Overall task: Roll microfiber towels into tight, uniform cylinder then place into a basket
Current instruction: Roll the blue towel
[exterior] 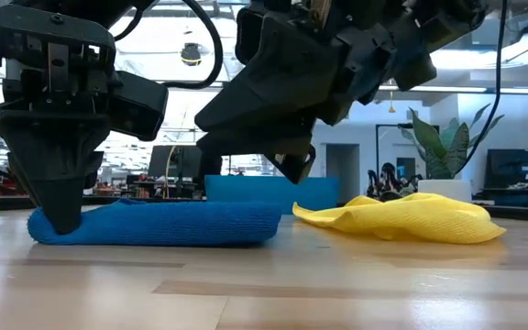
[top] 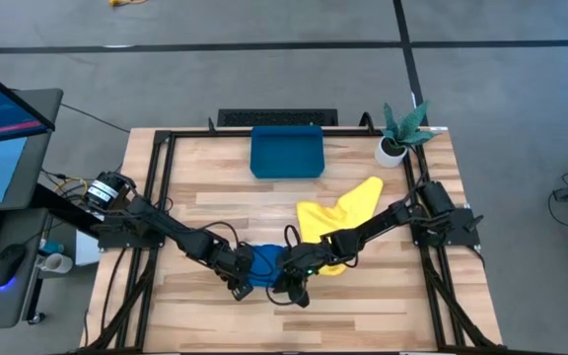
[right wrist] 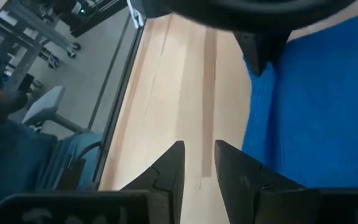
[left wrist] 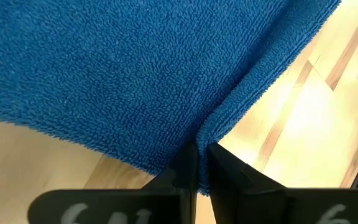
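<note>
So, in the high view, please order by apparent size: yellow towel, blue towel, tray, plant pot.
1. Yellow towel, spread out and crumpled; it looks about as large as the tray, so I do not rank the two.
3. Blue towel, partly hidden under both grippers.
4. Plant pot, clearly smallest.

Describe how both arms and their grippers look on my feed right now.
Both arms are dark, jointed and near-black, with black cables looping along them. The left gripper and right gripper each end in two tapered black fingers. The left arm's base joint carries a whitish label.
</note>
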Controlling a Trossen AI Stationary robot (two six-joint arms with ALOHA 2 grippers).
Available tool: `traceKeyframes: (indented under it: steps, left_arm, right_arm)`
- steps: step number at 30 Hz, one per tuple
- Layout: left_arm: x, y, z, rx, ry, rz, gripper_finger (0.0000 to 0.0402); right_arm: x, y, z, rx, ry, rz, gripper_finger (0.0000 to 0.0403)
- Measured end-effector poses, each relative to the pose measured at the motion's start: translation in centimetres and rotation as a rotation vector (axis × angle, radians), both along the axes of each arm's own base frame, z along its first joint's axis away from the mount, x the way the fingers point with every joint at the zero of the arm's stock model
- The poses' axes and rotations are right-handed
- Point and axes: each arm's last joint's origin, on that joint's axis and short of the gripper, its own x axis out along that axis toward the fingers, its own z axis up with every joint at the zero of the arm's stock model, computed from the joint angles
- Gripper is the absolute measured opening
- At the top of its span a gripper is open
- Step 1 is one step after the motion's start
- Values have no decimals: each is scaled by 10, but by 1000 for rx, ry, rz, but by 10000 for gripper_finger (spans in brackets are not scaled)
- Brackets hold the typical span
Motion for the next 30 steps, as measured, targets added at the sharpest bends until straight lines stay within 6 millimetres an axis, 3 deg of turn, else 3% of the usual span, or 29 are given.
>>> traceKeyframes:
  steps: [8, 30]
  left_arm:
    - [0, 0, 0, 1, 1, -3, 15]
    - [-1, -1, 0, -4, 7, -10, 15]
  right_arm:
    - [7, 11, -34, 23, 51, 36, 111]
    - [17, -13, -32, 22, 101, 2, 111]
